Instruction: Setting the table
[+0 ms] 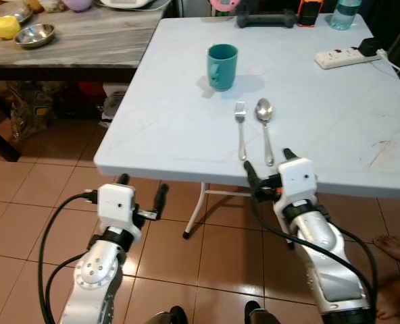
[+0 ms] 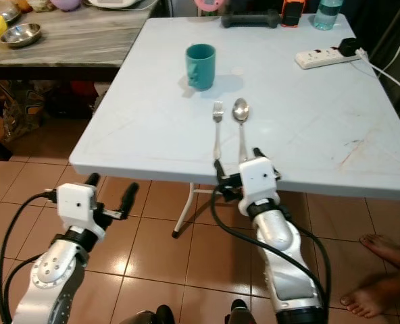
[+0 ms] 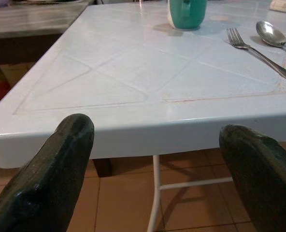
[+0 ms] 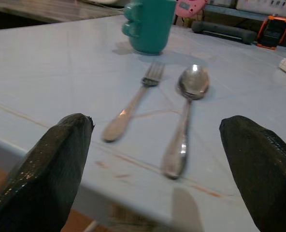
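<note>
A teal mug [image 1: 221, 66] stands on the white folding table [image 1: 166, 128]. In front of it a metal fork [image 1: 240, 128] and a metal spoon [image 1: 264, 125] lie side by side, handles toward me. My right gripper [image 1: 267, 165] is open at the table's near edge, just short of the two handles, its fingers [image 4: 41, 179] wide apart with nothing between them. My left gripper [image 1: 140, 192] is open in front of the table's near left edge, holding nothing. In the left wrist view the mug [image 3: 186, 12] and fork [image 3: 259, 50] lie beyond the table edge.
A white power strip [image 1: 345, 57], a dark dumbbell [image 1: 264, 20], an orange device [image 1: 309, 12] and a bottle [image 1: 345, 13] sit at the table's far side. A wooden side table [image 1: 85, 44] at left holds a steel bowl [image 1: 34, 35]. A person's bare foot [image 1: 396, 250] rests on the tiled floor at right.
</note>
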{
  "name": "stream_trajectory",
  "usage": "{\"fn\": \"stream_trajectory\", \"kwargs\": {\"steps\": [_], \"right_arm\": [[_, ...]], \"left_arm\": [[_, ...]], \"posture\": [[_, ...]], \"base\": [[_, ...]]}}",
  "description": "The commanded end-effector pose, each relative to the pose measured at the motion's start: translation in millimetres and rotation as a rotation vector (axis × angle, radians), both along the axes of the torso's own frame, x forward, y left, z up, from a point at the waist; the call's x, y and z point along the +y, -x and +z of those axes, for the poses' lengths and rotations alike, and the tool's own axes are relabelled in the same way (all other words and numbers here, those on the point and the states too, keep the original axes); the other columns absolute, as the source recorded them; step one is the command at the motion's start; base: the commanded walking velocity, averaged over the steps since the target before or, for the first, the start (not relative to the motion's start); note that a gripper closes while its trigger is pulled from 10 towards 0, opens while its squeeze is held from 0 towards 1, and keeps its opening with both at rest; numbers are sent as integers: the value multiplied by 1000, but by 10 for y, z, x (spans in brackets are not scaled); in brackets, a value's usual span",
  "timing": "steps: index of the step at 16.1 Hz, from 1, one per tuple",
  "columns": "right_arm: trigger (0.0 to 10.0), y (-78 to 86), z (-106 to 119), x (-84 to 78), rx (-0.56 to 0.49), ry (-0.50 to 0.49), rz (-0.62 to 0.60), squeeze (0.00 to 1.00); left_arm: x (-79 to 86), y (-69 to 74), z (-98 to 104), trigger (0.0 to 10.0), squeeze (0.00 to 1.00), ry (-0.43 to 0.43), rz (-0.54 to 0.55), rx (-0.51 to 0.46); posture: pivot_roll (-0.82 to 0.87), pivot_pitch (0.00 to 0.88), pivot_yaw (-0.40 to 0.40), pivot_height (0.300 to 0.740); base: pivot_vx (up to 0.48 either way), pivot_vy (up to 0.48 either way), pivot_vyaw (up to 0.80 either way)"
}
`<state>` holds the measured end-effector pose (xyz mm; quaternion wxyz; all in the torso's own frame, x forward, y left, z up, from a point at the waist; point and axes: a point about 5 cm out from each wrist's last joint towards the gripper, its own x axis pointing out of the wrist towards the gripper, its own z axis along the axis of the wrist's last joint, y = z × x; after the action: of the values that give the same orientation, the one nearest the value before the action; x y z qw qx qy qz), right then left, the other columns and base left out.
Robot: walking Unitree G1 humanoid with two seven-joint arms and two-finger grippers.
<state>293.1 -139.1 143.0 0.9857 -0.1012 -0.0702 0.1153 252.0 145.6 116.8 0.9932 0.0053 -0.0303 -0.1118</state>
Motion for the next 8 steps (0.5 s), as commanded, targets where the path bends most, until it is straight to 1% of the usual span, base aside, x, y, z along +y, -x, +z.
{"fn": "stream_trajectory", "kwargs": {"steps": [1, 8], "right_arm": [[10000, 15, 30, 50, -15, -9, 12, 0], [10000, 22, 25, 72, -21, -9, 14, 0]], "left_arm": [[46, 27, 16, 10000, 0, -13, 1, -9], [27, 38, 7, 10000, 0, -21, -26, -7]], "posture": [[-139, 170, 119, 740], [-133, 168, 131, 740]], "base": [[277, 0, 0], [365, 0, 0]]}}
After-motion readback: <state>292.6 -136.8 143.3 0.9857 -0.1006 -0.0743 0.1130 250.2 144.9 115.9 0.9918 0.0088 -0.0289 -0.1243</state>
